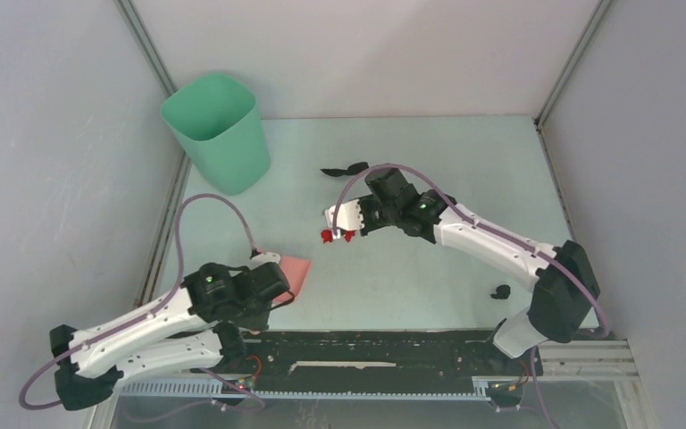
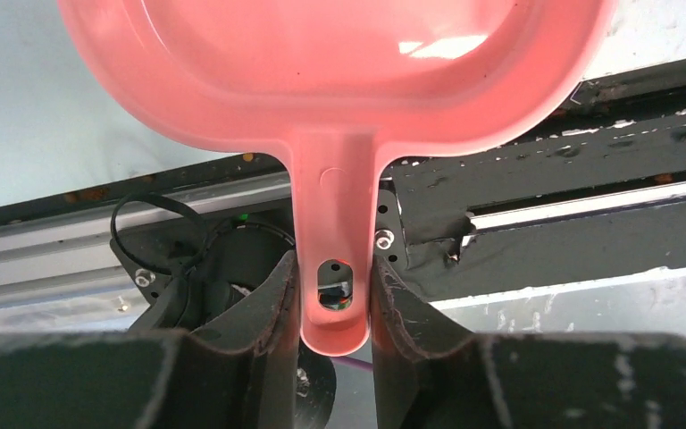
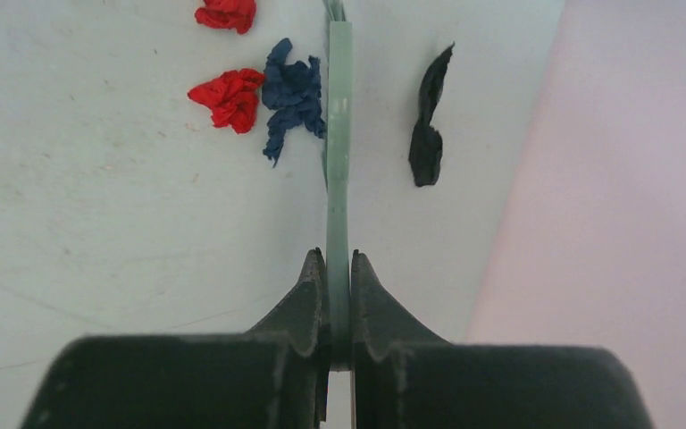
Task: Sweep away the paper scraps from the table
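A: Near edge first. What is the left gripper point(image 2: 335, 295) doing?
B: Its jaws are pinched tight on the handle of the pink dustpan point(image 2: 339, 80), down by the hole end. The pan sits at 8 o'clock of the table point(image 1: 464, 161), just past the black base rail point(image 1: 429, 349). He can't tell if the pan touches the surface.

A: Anything loose nearby?
B: A small black scrap point(image 1: 501, 291) lies at 5 o'clock, beside the right arm's lower link and well apart from the rest.

A: And the right gripper point(image 3: 338, 299)?
B: It's mid-table, closed down to a sliver on the thin green brush point(image 3: 339, 134). The handle shows edge-on in the wrist view.

A: Where are the paper scraps point(image 1: 325, 236)?
B: Mostly around the brush, near table centre. In the wrist view, two red scraps point(image 3: 230, 96) are at 10 to 11 o'clock of the handle. The dark blue scrap point(image 3: 293, 94) touches the handle's left side and sits just beside the nearer red. A long black scrap point(image 3: 429, 116) lies at 1 o'clock on the right side, apart from the handle.

A: Farthest thing?
B: The green bin point(image 1: 219, 130), upright at 10 o'clock by the far-left wall.
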Motion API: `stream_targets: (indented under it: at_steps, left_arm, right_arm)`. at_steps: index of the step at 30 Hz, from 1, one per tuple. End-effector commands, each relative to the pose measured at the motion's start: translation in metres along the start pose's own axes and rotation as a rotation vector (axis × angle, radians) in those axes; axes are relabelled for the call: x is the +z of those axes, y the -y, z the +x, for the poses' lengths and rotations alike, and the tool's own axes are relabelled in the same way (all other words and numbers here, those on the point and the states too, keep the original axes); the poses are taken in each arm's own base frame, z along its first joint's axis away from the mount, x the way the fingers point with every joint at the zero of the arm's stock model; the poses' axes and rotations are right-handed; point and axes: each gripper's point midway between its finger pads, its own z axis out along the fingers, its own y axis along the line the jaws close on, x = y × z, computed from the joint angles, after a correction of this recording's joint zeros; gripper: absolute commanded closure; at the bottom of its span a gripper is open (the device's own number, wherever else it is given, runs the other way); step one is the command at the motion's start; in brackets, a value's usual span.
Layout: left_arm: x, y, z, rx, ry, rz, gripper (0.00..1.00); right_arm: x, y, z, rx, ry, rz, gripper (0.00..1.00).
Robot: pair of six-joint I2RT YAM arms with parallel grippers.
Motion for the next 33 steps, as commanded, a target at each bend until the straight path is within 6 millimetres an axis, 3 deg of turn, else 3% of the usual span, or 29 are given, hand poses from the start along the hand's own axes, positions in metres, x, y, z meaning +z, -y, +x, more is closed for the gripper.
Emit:
stream_targets:
  at_steps: [1,5,6,8,11,15,19,24,28,33]
  left_arm:
    - [0.007,0.015,-0.010,0.134,-0.016,0.013,1.00]
    - [0.021,0.029,-0.016,0.214,-0.057,0.005,1.00]
    - [0.025,0.035,-0.016,0.232,-0.072,0.015,1.00]
    - [0.031,0.047,-0.017,0.251,-0.101,0.047,1.00]
    - [0.038,0.068,-0.019,0.257,-0.136,0.113,1.00]
    - [0.048,0.085,-0.026,0.246,-0.158,0.167,1.00]
    - [0.056,0.096,-0.028,0.230,-0.205,0.221,1.00]
    - [0.071,0.098,-0.035,0.200,-0.243,0.235,1.00]
    - [0.082,0.099,-0.043,0.185,-0.258,0.227,1.00]
    - [0.095,0.098,-0.055,0.194,-0.257,0.174,1.00]
  right_arm:
    - [-0.036,0.027,0.001,0.381,-0.007,0.116,1.00]
    - [-0.041,0.051,0.027,0.655,-0.124,0.188,1.00]
    - [-0.036,0.045,0.040,0.703,-0.187,0.170,1.00]
    - [-0.032,0.056,0.055,0.781,-0.266,0.170,1.00]
    - [-0.016,0.056,0.076,0.860,-0.360,0.131,1.00]
    - [0.010,0.049,0.083,0.868,-0.409,0.086,1.00]
    - [0.033,0.033,0.065,0.844,-0.394,0.013,1.00]
    - [0.045,-0.009,0.015,0.756,-0.325,-0.179,1.00]
    - [0.035,-0.043,-0.019,0.714,-0.273,-0.321,1.00]
    - [0.002,-0.073,-0.045,0.699,-0.239,-0.445,1.00]
